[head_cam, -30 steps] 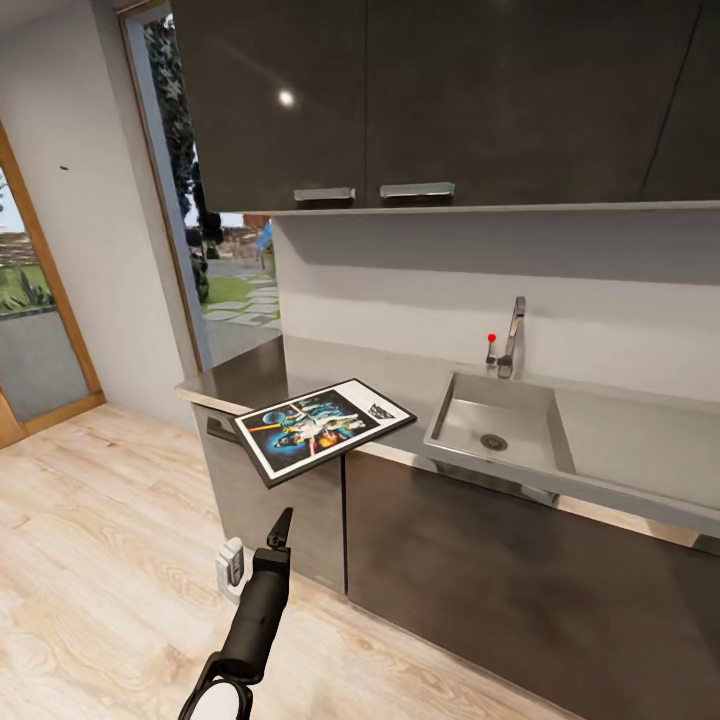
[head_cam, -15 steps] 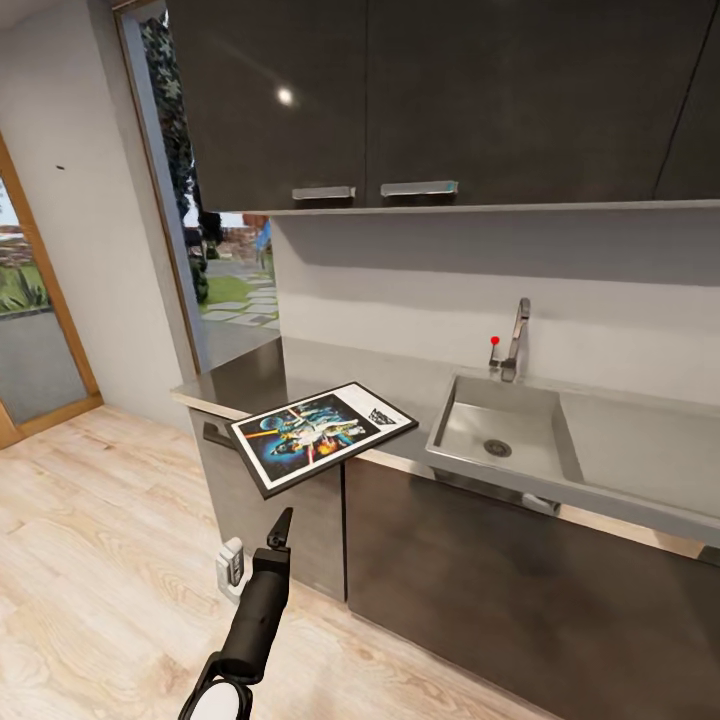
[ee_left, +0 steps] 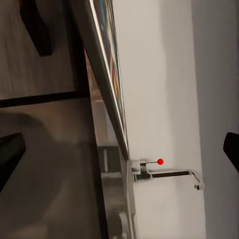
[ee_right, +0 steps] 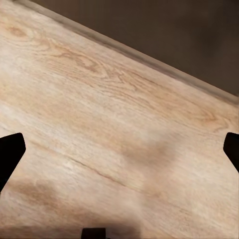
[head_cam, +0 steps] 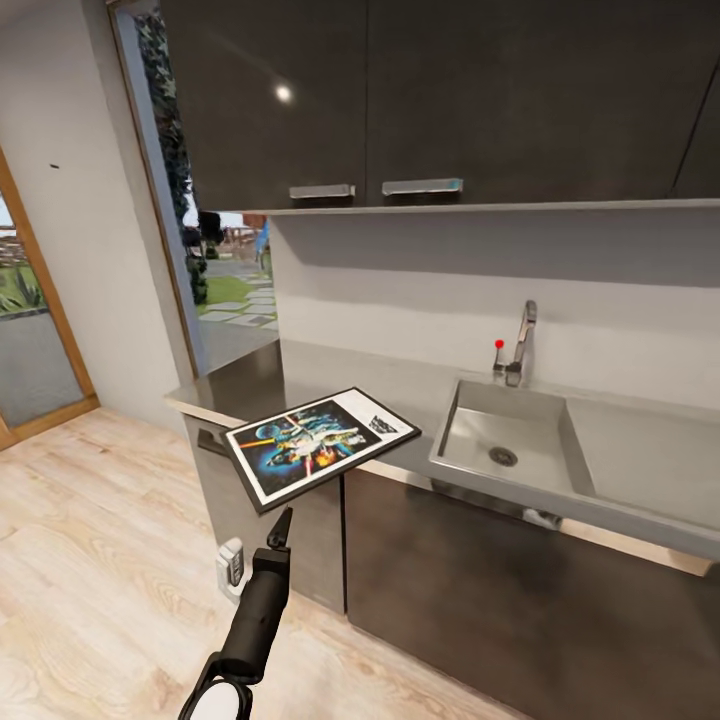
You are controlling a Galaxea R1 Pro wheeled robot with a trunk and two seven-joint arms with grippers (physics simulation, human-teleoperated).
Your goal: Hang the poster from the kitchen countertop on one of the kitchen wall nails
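The poster (head_cam: 318,445), black-framed with a white border and blue artwork, lies flat on the light-grey kitchen countertop (head_cam: 640,445), left of the sink (head_cam: 480,430). Its near corner hangs over the front edge. My left gripper (head_cam: 281,528) points up just below that corner, apart from it. In the left wrist view the poster (ee_left: 106,82) shows edge-on between the wide-apart fingertips of the left gripper (ee_left: 121,154), which is open. A wall nail (head_cam: 53,166) is a dark speck on the pale left wall. The right gripper (ee_right: 121,152) is open over the wooden floor.
Dark upper cabinets (head_cam: 420,100) hang above the counter and dark lower cabinets (head_cam: 480,590) stand under it. A chrome tap (head_cam: 522,340) with a red knob rises behind the sink. A glass door (head_cam: 30,330) and a tall window (head_cam: 215,270) are at the left. Wooden floor (head_cam: 90,560) spreads leftward.
The whole view has shifted a little, so the camera moved towards the counter. The poster's overhanging corner now sits closer above my left fingertips. The left arm keeps its pose.
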